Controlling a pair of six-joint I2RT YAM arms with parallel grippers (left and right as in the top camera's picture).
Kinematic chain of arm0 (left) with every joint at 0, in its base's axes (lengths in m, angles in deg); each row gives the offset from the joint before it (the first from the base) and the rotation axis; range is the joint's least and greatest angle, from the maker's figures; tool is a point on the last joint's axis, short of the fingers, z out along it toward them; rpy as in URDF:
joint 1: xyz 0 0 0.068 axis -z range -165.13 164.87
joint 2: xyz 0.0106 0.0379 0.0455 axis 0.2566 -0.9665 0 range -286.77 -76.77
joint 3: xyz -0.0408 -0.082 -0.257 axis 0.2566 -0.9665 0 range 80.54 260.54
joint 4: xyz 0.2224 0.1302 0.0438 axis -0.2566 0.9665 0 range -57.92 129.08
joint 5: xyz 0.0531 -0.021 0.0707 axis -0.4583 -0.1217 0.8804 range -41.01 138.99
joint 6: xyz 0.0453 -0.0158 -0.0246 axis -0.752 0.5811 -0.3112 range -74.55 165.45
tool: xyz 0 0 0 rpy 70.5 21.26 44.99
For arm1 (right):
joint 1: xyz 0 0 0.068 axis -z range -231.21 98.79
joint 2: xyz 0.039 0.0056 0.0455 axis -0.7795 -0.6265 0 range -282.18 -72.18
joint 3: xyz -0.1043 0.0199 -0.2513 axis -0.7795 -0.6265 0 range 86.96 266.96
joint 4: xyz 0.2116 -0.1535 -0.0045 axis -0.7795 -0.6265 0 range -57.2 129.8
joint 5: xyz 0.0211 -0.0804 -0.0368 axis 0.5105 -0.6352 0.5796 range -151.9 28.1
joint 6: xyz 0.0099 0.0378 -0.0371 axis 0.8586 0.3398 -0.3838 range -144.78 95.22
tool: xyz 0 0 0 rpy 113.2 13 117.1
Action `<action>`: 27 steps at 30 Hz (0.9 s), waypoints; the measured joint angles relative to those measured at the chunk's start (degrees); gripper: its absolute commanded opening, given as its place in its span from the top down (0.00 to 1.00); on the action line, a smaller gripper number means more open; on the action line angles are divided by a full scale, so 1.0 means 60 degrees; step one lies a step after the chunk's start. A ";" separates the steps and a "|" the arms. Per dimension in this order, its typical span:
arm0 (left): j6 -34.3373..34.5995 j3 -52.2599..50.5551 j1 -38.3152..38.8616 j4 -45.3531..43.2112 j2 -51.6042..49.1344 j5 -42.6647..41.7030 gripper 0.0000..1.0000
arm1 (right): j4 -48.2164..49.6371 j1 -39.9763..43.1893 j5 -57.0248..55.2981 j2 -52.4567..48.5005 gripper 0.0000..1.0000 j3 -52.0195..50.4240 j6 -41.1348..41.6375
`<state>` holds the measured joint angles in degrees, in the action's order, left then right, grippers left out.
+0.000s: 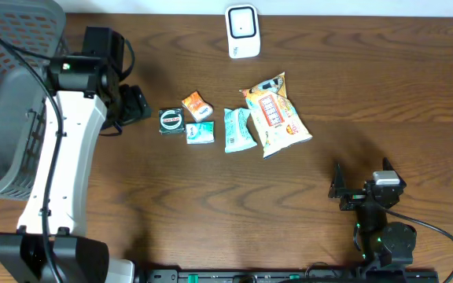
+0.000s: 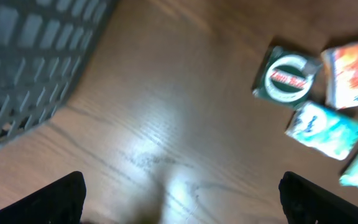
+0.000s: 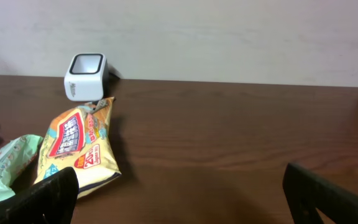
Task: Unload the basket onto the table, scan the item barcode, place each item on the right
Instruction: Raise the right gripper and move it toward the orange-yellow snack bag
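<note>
— Green square packet [image 2: 286, 79] with a round label: where is it found?
— Just ahead and right of the left gripper [image 2: 179, 205], jaws spread wide and empty (readied, presumably, for a pick). The right gripper [image 3: 179, 202] is equally wide, nothing held; the white boxy scanner [image 3: 86, 76] is seen far ahead-left.

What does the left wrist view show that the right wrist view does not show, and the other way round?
Only the left wrist view: the grey basket, the dark green packet and the small teal packet. Only the right wrist view: the white scanner and the yellow snack bag. Both: the wooden table.
</note>
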<state>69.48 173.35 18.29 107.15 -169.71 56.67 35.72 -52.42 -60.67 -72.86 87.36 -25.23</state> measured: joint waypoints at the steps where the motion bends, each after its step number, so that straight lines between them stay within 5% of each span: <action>1: 0.0000 -0.0102 0.0000 0.0015 0.0000 0.0000 0.03 | 0.0000 0.0000 -0.0004 0.0000 0.01 0.0000 0.0000; 11: 0.0000 -0.0273 0.0000 0.0055 -0.0025 -0.0004 0.02 | 0.0153 0.0000 0.0175 0.0000 0.01 0.0000 0.0251; 21: 0.0000 -0.0273 0.0000 0.0058 -0.0025 -0.0004 0.02 | 0.0874 0.0000 0.4921 0.0000 0.01 -0.0004 0.5723; 27: 0.0000 -0.0288 0.0000 0.0051 -0.0025 0.0000 0.02 | 0.4714 0.0000 0.5923 -0.0007 0.01 -0.0007 0.7796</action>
<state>69.48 171.63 18.29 107.45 -169.86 56.67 64.00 -52.42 -25.13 -72.91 87.32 21.54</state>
